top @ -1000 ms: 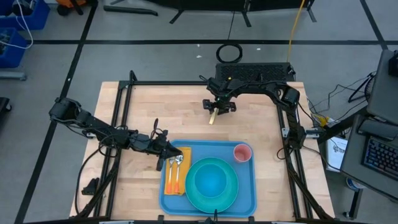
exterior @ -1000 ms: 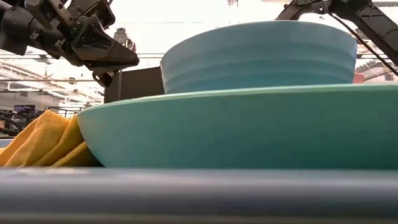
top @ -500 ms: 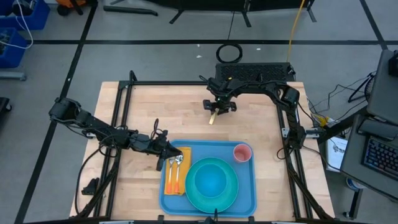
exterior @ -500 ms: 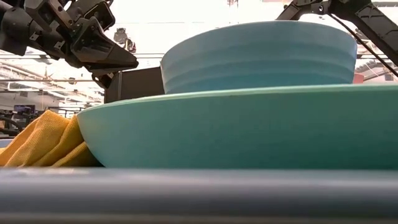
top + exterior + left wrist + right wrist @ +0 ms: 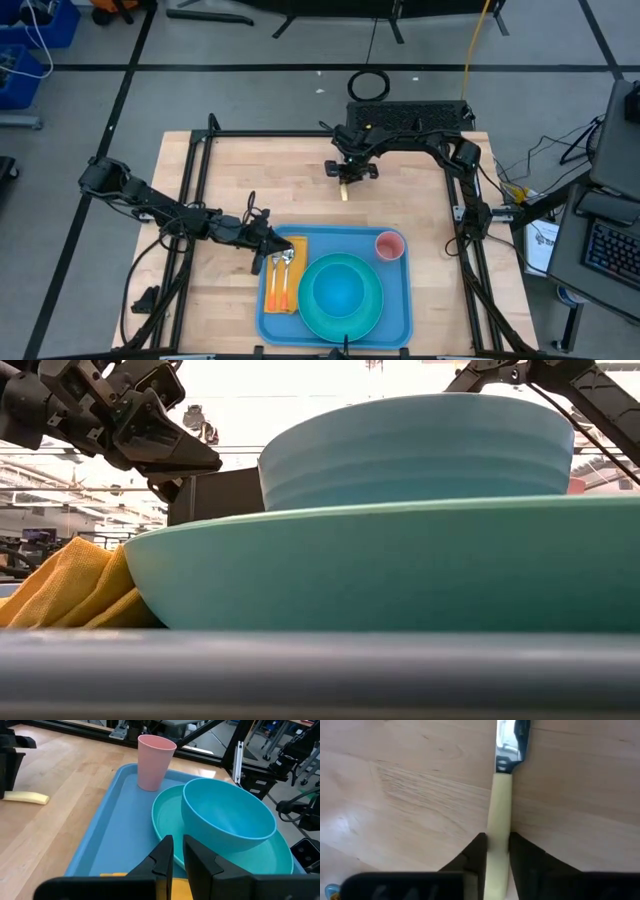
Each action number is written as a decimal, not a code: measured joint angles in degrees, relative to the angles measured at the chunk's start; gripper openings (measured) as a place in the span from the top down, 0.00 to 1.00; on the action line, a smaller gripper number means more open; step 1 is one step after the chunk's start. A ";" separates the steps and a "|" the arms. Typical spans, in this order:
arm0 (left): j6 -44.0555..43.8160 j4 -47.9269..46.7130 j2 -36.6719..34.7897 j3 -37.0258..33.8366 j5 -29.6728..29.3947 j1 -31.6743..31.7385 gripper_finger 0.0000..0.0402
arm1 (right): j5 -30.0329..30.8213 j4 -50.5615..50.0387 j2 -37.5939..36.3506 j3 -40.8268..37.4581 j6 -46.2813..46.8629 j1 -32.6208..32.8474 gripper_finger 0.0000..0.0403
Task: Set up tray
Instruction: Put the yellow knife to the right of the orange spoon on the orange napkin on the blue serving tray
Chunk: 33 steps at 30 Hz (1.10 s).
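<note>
A turquoise bowl (image 5: 340, 290) sits on a turquoise plate (image 5: 372, 312), a pink cup (image 5: 389, 245) near the plate. Orange-handled cutlery (image 5: 281, 277) lies on a yellow napkin (image 5: 298, 250). A cream-handled knife (image 5: 343, 189) lies near the tabletop's (image 5: 260, 170) far edge.

One tray (image 5: 397, 318) sits on one bench (image 5: 290, 180). On it: one plate (image 5: 372, 313), one bowl (image 5: 340, 290) on the plate, one pink cup (image 5: 389, 246), one yellow napkin (image 5: 297, 247). On the napkin lie two utensils (image 5: 282, 275) with orange handles; which kinds they are cannot be told. One knife (image 5: 501, 815) with a pale yellow handle lies on the bare wood. Two arms, so two grippers: the left (image 5: 271, 243) and the right (image 5: 347, 172).
</note>
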 joint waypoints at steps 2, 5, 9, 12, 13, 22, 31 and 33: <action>0.00 0.00 0.00 0.00 0.00 0.00 0.89 | -0.01 0.45 0.00 0.00 -0.27 0.04 0.88; -0.02 0.00 0.00 0.00 0.00 0.00 0.89 | 0.02 1.00 0.02 0.00 -0.28 0.07 0.89; -0.04 0.00 0.00 0.00 0.00 0.00 0.89 | 1.31 1.80 0.07 0.11 -0.47 0.12 0.90; -0.13 -0.11 0.00 0.00 0.01 0.00 0.89 | 2.06 1.93 0.13 0.11 -1.18 0.41 0.93; -0.18 -0.32 0.00 0.00 0.02 0.00 0.89 | 2.29 2.01 0.09 0.12 -1.38 0.56 0.94; -1.07 -1.64 0.00 0.00 -0.52 -1.90 0.89 | 2.63 3.75 -0.17 0.04 -1.06 0.48 0.96; -0.27 -1.73 0.00 0.00 -0.89 -4.36 0.89 | 3.30 4.41 -0.42 -0.02 0.38 0.46 0.77; -0.13 -1.75 0.00 0.00 -1.78 -4.85 0.89 | 3.41 6.01 -0.42 -0.07 0.14 0.47 0.72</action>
